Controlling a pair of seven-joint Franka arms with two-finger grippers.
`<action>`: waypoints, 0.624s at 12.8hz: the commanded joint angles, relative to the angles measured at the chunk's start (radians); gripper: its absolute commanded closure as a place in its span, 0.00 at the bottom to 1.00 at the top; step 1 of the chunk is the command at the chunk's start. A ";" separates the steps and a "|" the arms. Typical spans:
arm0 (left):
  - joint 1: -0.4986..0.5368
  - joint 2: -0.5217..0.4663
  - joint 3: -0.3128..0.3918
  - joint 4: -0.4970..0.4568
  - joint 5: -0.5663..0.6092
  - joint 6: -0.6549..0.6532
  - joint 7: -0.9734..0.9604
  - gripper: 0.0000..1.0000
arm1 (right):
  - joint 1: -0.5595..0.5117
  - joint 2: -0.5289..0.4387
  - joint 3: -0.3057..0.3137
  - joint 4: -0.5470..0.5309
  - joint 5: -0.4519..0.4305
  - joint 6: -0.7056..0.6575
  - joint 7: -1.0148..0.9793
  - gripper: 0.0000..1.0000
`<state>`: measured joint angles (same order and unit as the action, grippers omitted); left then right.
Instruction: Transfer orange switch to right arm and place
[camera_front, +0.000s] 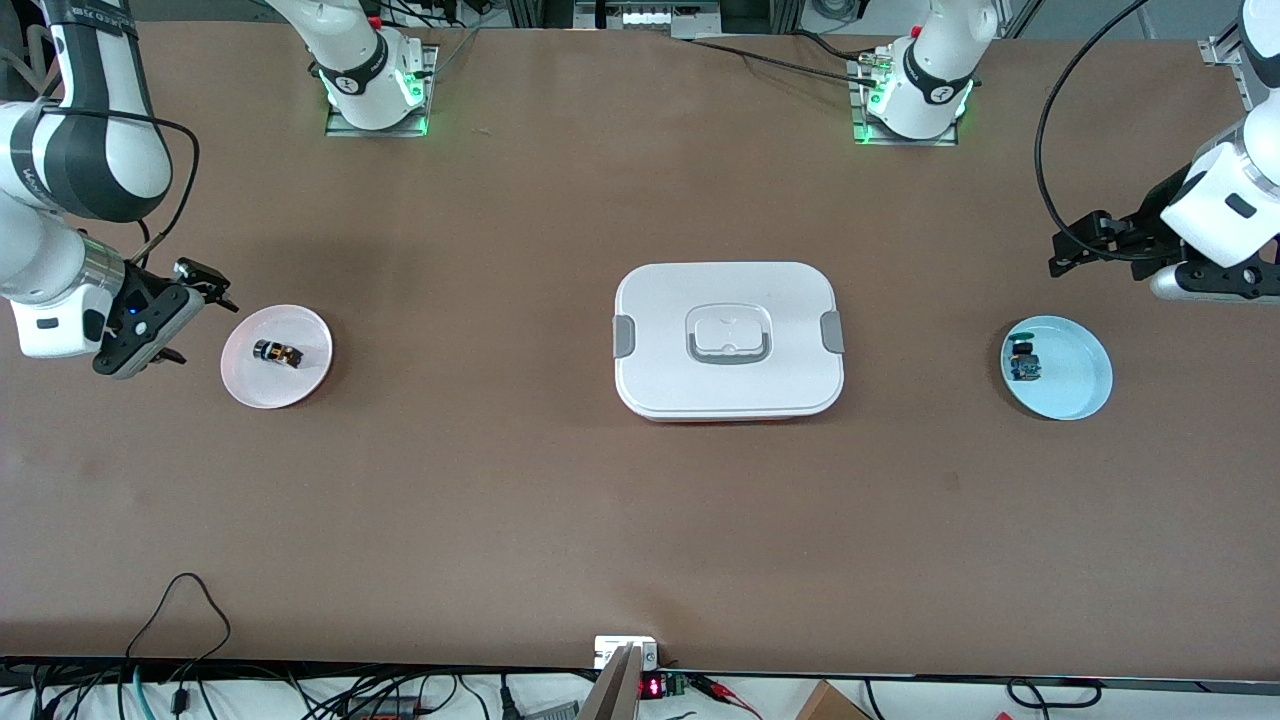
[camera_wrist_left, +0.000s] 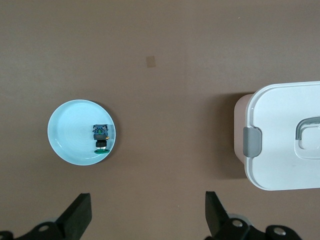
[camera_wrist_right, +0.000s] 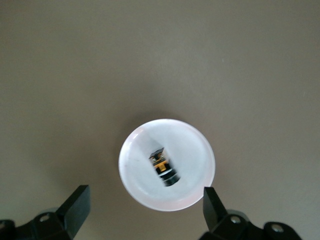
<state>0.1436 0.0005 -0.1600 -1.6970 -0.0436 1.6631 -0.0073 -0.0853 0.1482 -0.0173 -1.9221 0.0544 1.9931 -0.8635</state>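
The orange switch (camera_front: 277, 353) (camera_wrist_right: 164, 167), a tiny black block with orange-yellow parts, lies on its side in a pale pink plate (camera_front: 305, 385) (camera_wrist_right: 135, 185) toward the right arm's end of the table. My right gripper (camera_front: 195, 318) (camera_wrist_right: 145, 192) hovers over the table at that plate's edge, open and empty. My left gripper (camera_front: 1065, 255) (camera_wrist_left: 147, 200) hangs open and empty over bare table beside a light blue plate (camera_front: 1085, 385) (camera_wrist_left: 62, 135) at the left arm's end.
A small switch with a blue body and green top (camera_front: 1023, 362) (camera_wrist_left: 101, 136) rests in the light blue plate. A closed white lunch box (camera_front: 728, 340) (camera_wrist_left: 285, 135) with grey latches sits mid-table. Cables and a small device (camera_front: 626, 655) line the table's near edge.
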 joint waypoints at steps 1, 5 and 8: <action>0.002 0.018 -0.006 0.033 0.018 -0.016 -0.002 0.00 | 0.004 0.010 0.002 0.031 0.012 -0.079 0.219 0.00; 0.002 0.018 -0.006 0.033 0.018 -0.016 -0.002 0.00 | 0.019 0.004 0.002 0.061 0.015 -0.180 0.450 0.00; 0.002 0.018 -0.004 0.033 0.018 -0.016 -0.002 0.00 | 0.058 -0.010 0.003 0.124 0.013 -0.261 0.559 0.00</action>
<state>0.1436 0.0014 -0.1599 -1.6969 -0.0436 1.6631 -0.0073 -0.0589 0.1473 -0.0140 -1.8548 0.0572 1.8029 -0.3887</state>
